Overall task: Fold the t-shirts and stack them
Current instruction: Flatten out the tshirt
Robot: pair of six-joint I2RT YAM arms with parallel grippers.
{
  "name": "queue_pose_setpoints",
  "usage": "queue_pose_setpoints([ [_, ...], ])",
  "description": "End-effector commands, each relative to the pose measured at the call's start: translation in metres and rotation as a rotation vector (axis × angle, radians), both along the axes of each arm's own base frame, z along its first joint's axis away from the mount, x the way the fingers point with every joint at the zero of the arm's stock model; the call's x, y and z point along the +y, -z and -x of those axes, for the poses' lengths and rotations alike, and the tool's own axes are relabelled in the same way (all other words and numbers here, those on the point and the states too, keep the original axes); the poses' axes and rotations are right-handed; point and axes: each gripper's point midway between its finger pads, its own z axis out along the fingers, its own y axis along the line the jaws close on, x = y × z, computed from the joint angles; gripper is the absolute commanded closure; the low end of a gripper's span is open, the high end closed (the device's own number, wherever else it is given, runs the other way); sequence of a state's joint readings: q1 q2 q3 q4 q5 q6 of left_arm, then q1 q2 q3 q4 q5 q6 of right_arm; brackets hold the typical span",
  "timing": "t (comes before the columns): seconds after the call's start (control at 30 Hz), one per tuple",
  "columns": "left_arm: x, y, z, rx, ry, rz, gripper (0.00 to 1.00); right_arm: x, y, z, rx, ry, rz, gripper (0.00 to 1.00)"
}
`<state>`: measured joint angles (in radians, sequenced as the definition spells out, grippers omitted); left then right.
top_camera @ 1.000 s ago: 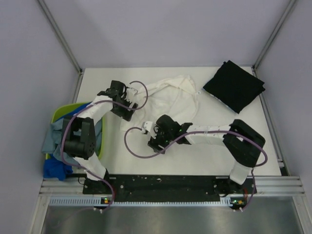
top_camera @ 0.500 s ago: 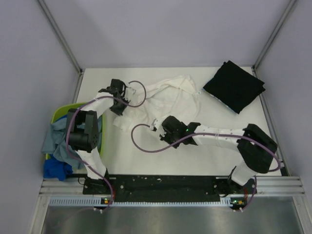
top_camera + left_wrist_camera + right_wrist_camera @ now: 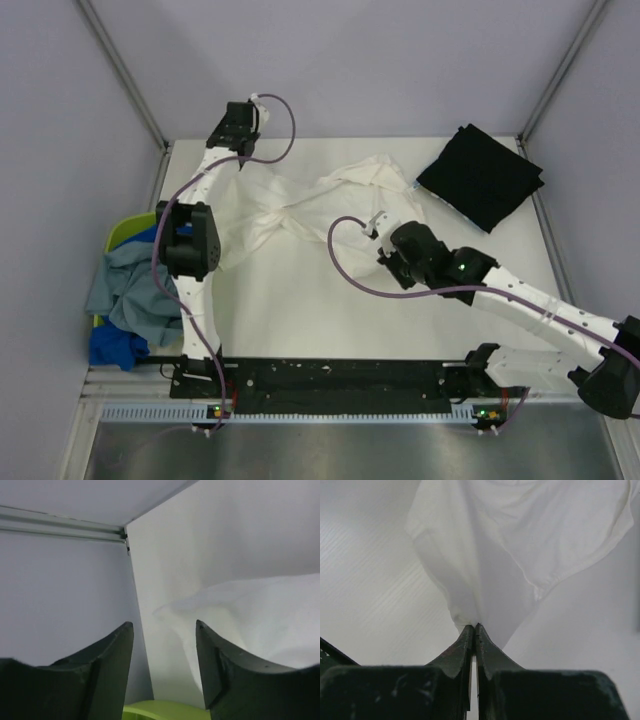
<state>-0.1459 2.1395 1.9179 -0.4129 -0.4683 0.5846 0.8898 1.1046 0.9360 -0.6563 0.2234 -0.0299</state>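
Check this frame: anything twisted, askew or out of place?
Yes. The white shirt is bunched and twisted mid-table, not flat. The right gripper is shut on one edge of it; the left gripper stands open with nothing between its jaws, near the far left corner. A grey-blue shirt spills over the basket.

The white worktop carried two garments. A white t-shirt lay crumpled and drawn out diagonally across the middle. A folded black t-shirt lay flat at the far right corner, just beside the white one's right end.
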Motion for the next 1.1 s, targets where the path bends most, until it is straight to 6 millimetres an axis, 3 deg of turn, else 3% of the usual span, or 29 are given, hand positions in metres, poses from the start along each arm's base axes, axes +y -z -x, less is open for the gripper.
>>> queue_pose_setpoints([
  [0.0,0.005,-0.027,-0.005,-0.047,-0.027,-0.066,0.33,-0.017,-0.019,-0.013,-0.039,0.080,-0.012,1.00],
  [0.07,-0.011,-0.020,0.012,-0.003,0.050,-0.022,0.27,-0.021,-0.021,-0.020,-0.044,0.103,-0.003,1.00],
  [0.13,-0.033,-0.024,0.044,0.026,0.176,0.038,0.27,-0.025,-0.022,-0.025,-0.048,0.121,0.000,1.00],
  [0.3,-0.079,0.018,0.160,0.275,0.552,0.177,0.37,-0.035,-0.029,-0.035,-0.075,0.168,0.015,1.00],
  [0.43,-0.064,0.068,0.233,0.501,0.609,0.139,0.39,-0.042,-0.037,-0.040,-0.093,0.192,0.003,1.00],
  [0.53,-0.044,0.099,0.251,0.573,0.548,0.067,0.34,-0.042,-0.041,-0.041,-0.103,0.189,0.002,1.00],
  [0.67,-0.027,0.122,0.237,0.561,0.441,0.005,0.32,-0.045,-0.043,-0.043,-0.114,0.198,0.012,1.00],
  [0.77,-0.029,0.137,0.226,0.567,0.418,0.017,0.32,-0.059,-0.047,-0.042,-0.125,0.244,0.040,1.00],
  [0.8,-0.030,0.142,0.225,0.575,0.408,0.030,0.35,-0.068,-0.051,-0.041,-0.132,0.274,0.050,1.00],
  [0.87,-0.033,0.153,0.230,0.611,0.405,0.056,0.53,-0.092,-0.059,-0.037,-0.139,0.334,0.080,1.00],
  [0.93,-0.043,0.159,0.248,0.681,0.447,0.113,0.79,-0.115,-0.064,-0.028,-0.144,0.361,0.120,1.00],
  [1.0,-0.062,0.157,0.279,0.764,0.560,0.201,0.81,-0.131,-0.056,-0.018,-0.120,0.329,0.209,1.00],
  [1.07,-0.082,0.151,0.324,0.878,0.712,0.236,0.76,-0.146,-0.036,-0.007,-0.067,0.295,0.333,1.00],
])
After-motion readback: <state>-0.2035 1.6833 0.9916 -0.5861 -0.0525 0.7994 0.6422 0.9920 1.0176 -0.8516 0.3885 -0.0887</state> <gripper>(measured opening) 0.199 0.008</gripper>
